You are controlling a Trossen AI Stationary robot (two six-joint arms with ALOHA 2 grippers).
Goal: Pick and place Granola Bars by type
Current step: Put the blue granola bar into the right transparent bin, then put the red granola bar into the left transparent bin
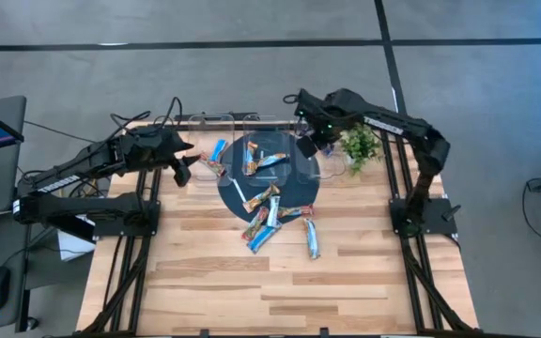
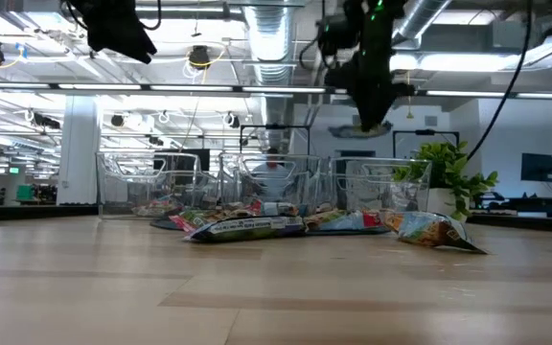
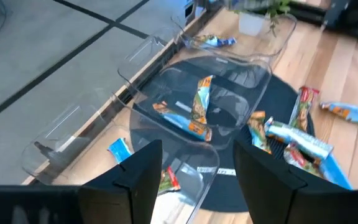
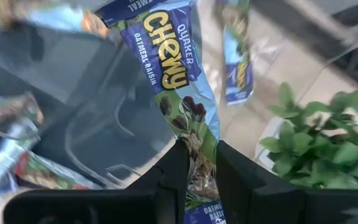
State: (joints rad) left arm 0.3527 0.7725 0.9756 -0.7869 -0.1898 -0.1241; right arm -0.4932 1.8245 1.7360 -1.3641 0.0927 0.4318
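Two arms [image 1: 92,174] — three clear bins [image 1: 266,160] — one plant [image 1: 360,143].

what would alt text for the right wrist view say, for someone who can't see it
The right gripper pinches a Quaker Chewy oatmeal raisin granola bar by one end, so the blue and green wrapper stretches away from the camera above a clear bin. A leafy green plant sits off to one side, and more wrapped bars lie blurred on the other.
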